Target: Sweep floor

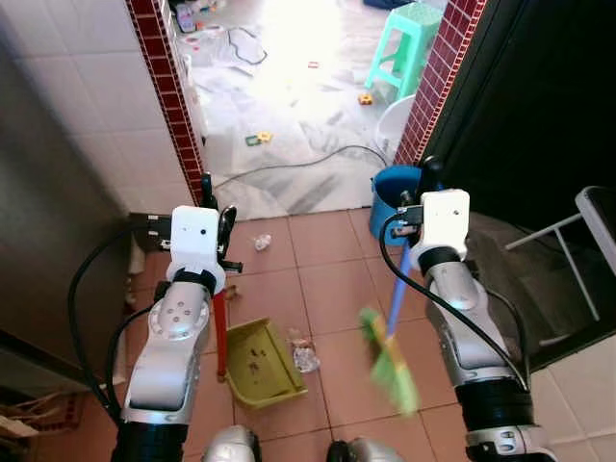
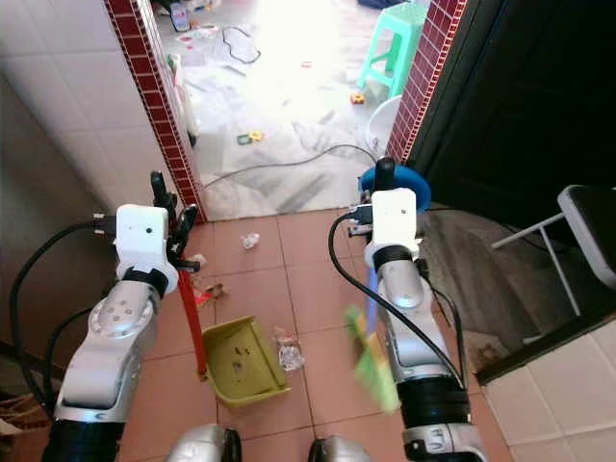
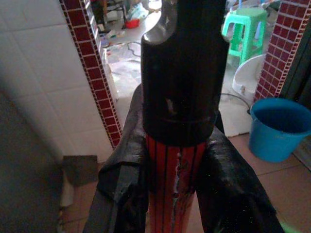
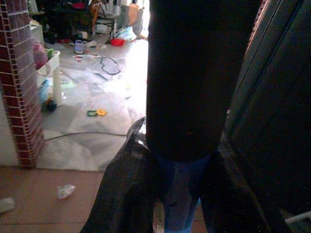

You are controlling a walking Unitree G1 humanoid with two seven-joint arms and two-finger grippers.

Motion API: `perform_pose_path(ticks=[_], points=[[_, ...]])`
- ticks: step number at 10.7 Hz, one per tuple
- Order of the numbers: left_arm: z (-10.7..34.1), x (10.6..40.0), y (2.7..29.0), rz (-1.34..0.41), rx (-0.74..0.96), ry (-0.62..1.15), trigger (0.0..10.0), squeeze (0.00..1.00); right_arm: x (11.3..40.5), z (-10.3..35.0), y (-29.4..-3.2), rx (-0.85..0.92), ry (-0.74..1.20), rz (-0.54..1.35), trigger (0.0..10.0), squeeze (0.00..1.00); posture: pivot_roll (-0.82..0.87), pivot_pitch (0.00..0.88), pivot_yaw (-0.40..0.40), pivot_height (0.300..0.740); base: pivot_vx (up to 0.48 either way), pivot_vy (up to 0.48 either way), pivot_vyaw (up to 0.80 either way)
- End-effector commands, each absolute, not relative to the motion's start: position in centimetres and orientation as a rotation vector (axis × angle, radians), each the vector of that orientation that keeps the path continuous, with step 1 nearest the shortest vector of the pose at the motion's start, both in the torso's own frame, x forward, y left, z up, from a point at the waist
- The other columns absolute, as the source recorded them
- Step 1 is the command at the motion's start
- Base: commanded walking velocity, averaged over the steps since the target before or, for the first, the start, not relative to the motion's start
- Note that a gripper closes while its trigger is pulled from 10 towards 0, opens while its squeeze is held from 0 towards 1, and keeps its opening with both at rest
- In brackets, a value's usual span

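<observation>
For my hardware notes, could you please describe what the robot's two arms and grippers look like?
Both arms are silver, jointed metal with black lower sections and looping black cables. Each wrist carries a white box. The left gripper and right gripper have long black fingers.

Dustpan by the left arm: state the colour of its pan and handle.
The dustpan has a yellow-green pan and a red handle, clearest in the left eye view.
</observation>
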State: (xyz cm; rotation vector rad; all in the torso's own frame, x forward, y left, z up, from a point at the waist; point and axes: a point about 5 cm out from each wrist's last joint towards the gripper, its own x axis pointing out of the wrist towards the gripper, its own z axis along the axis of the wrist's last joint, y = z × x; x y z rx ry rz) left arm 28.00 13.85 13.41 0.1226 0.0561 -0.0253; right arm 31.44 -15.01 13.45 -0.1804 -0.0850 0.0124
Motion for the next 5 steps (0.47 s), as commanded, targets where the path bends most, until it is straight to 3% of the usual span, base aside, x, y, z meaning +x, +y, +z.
perform_pose_path(ticks=[1, 5], points=[[15.4, 28.6, 13.7, -0.016, 0.142, -0.041, 10.0, 0.0, 31.8, 14.8, -14.5, -0.199, -0.153, 0.024, 10.0, 0.0, 0.08, 0.056, -0.025, 0.74, 0.0, 0.0, 0.0], [14.4, 29.7, 14.6, -0.027, 0.235, -0.074, 10.0, 0.0, 33.0, 15.6, -13.8, -0.154, -0.191, 0.036, 10.0, 0.0, 0.05, 0.005, -0.022, 0.74, 0.0, 0.0, 0.0]])
